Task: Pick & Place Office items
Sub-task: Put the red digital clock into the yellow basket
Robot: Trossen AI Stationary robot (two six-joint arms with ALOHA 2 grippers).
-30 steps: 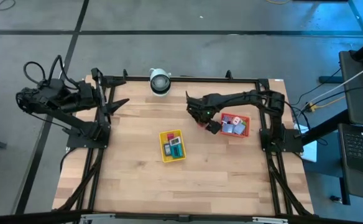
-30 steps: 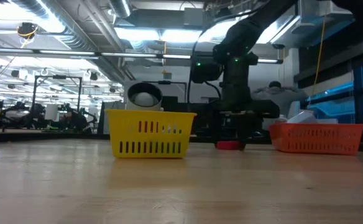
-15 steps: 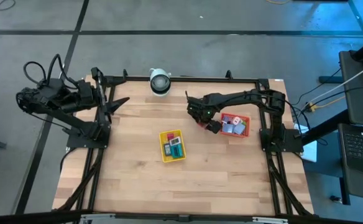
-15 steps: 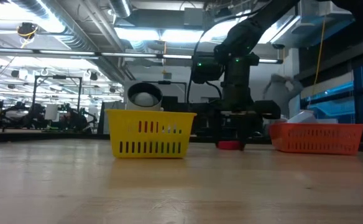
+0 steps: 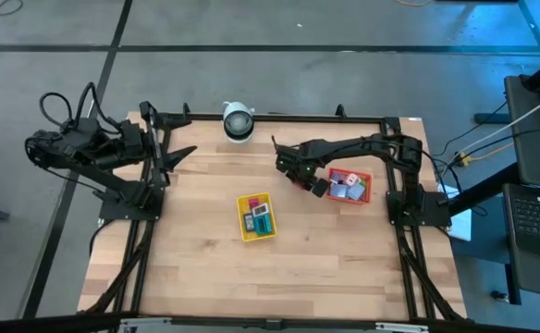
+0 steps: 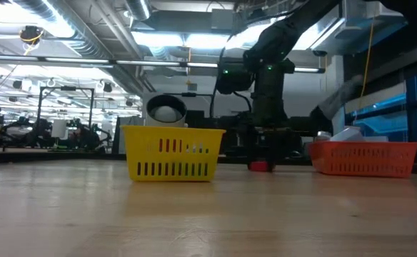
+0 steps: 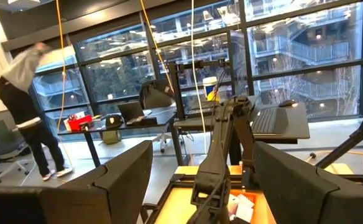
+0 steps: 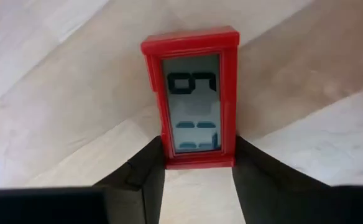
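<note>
A red flat item with a grey window (image 8: 192,99) lies on the wood between the yellow tray (image 5: 243,200) and the red-orange tray (image 5: 368,178). In the low view the red item (image 6: 261,166) sits low at the table under my right gripper (image 6: 267,155). My right gripper (image 8: 197,171) points down and is shut on its near end. Several small blue, teal and red items lie in the yellow tray, and several lavender, blue and whitish ones in the red-orange tray. My left gripper (image 5: 183,153) waits open at the far left corner, above the table. My right gripper pinches the red item's near short end (image 8: 197,160) between its two fingers, one finger (image 8: 149,168) on each long side. The fingers come from above, pointing down, and lie across the item. The item lies flat, and the low view shows it down at the table top.
A white round object with a dark centre (image 5: 238,120) stands at the far edge. The yellow tray (image 6: 173,153) and the red-orange tray (image 6: 365,158) stand on either side of my right gripper. Bare wood fills the near half of the table. A person shows in the room beyond.
My right gripper has shifted a little toward the table's left, and has closed on the red item under it. My left arm has edged slightly toward the table.
</note>
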